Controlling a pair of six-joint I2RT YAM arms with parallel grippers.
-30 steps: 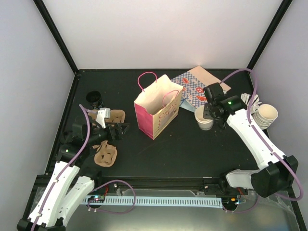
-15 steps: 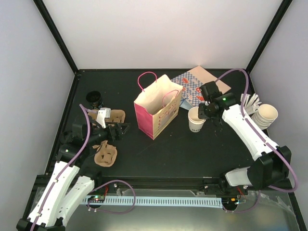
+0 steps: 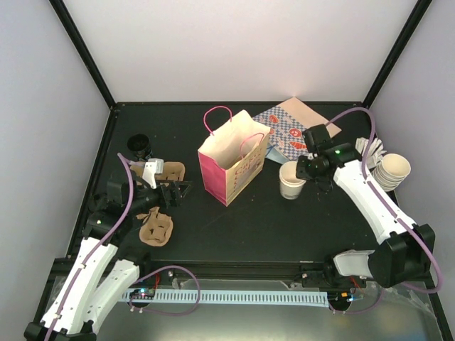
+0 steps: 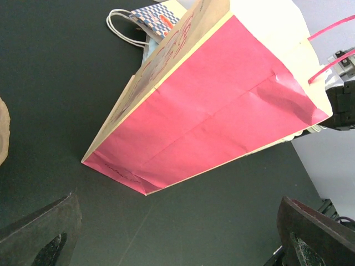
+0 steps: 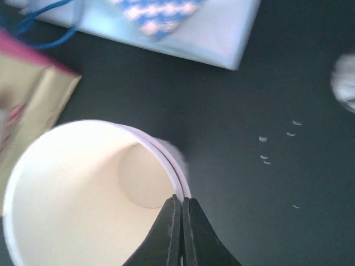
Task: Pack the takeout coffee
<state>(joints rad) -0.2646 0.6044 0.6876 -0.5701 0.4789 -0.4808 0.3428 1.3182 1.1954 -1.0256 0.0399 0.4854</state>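
Nested cream cups (image 3: 393, 170) stand at the right edge of the worktop (image 3: 249, 227), a small black cup (image 3: 139, 145) at far left. Two brown carriers (image 3: 156, 227) lie left; patterned bags (image 3: 284, 131) lie flat at the back.

Site type: a robot test cell in a lab, judged from my own mounting and surroundings.
Enclosure: plain pale walls (image 3: 242, 50) close three sides of my workspace, with black frame posts (image 3: 80, 53) running up the corners.
Work surface: one matte black table (image 3: 284, 234), set square inside that frame.
Mounting: my left arm (image 3: 85, 263) and my right arm (image 3: 377, 206), both white, are bolted side by side at the near edge.
Cabling: purple cables (image 3: 170, 268) run exposed along my arms and loop above a white ribbed strip (image 3: 234, 297) on the front rail.
Props: a pink paper bag (image 3: 229, 170), a takeout coffee cup (image 3: 289, 186), a stack of cream paper cups (image 3: 393, 170) and a cardboard cup carrier (image 3: 156, 227) sit spread over the table.
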